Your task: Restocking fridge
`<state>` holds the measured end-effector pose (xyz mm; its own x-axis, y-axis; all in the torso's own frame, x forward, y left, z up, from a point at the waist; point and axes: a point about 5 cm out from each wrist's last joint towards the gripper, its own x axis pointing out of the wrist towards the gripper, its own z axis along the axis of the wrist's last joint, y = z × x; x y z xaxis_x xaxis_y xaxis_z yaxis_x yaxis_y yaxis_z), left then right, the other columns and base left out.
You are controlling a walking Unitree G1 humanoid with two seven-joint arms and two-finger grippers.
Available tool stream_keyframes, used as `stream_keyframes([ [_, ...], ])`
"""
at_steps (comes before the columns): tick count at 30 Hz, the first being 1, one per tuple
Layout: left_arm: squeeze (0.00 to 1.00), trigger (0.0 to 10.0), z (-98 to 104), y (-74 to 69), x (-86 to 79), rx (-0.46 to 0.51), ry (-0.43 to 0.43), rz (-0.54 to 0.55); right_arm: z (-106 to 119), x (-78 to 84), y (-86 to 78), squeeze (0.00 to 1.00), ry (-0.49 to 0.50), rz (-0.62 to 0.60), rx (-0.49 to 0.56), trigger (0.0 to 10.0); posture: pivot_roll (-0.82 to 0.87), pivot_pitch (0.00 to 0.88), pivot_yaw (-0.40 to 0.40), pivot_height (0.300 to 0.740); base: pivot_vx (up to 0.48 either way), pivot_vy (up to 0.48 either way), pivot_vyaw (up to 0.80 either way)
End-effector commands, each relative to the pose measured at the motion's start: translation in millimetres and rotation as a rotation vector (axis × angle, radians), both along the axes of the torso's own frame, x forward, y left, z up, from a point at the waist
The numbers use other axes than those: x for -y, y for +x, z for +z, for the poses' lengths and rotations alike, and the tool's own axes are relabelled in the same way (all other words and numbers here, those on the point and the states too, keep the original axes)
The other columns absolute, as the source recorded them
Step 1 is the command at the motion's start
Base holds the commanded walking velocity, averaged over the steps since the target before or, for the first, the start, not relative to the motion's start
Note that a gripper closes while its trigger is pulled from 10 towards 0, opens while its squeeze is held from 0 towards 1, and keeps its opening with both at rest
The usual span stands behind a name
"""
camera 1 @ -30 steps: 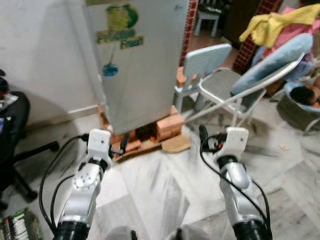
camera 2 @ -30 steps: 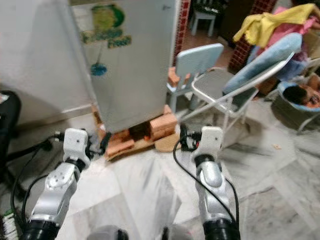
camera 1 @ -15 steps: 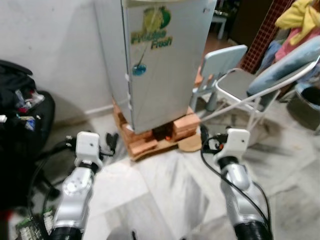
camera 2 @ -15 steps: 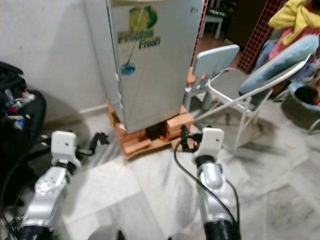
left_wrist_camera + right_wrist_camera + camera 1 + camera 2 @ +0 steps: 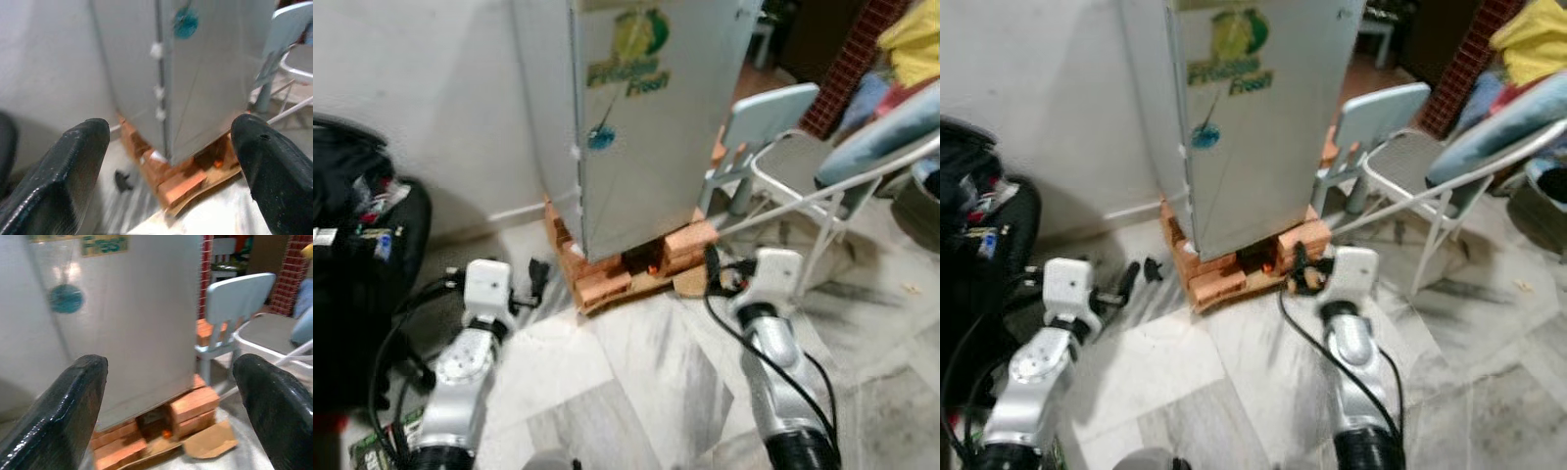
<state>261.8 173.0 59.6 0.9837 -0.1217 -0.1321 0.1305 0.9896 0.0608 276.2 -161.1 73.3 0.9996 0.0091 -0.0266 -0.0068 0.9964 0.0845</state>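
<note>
Straight ahead, the fridge (image 5: 646,117) is seen closed, raised on bricks (image 5: 607,284), probably to keep it off the floor. Both arms are held low before it: left gripper (image 5: 166,161) and right gripper (image 5: 171,396) with fingers apart, nothing held. A chair (image 5: 759,127) stands beside.

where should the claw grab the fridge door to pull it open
Judging by the pictures, take the fridge door by its vertical edge on the robot's left, where white tabs line the seam. No handle is visible, so hook that edge from the front-left with the left claw, which is open and nearest.
</note>
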Motion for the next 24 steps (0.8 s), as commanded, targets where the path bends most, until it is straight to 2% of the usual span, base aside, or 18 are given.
stream_keyframes([
  [1,0.0,10.0,-2.1,-0.9,8.9,-0.016,-0.01,-0.032,-2.3,12.5,-2.1,0.0,-0.015,-0.037,-0.013,10.0,0.03,0.0,-0.016,0.74,0.33,0.349,-0.48],
  [11,0.0,10.0,-1.2,-1.0,10.0,-0.018,0.005,-0.028,-2.4,10.4,-1.9,0.0,-0.017,-0.031,-0.017,10.0,0.03,0.0,-0.018,0.74,0.312,0.364,-0.47],
  [19,0.0,10.0,1.6,-0.5,12.4,0.003,0.017,-0.051,-2.5,11.3,-2.1,0.0,-0.018,-0.031,-0.017,10.0,0.03,0.0,-0.019,0.74,0.279,0.389,-0.65],
  [24,0.0,10.0,1.8,-0.4,14.2,-0.003,0.001,-0.052,-1.9,11.6,-1.7,0.0,-0.02,-0.029,-0.014,10.0,0.03,0.0,-0.022,0.74,0.325,0.353,-0.5],
])
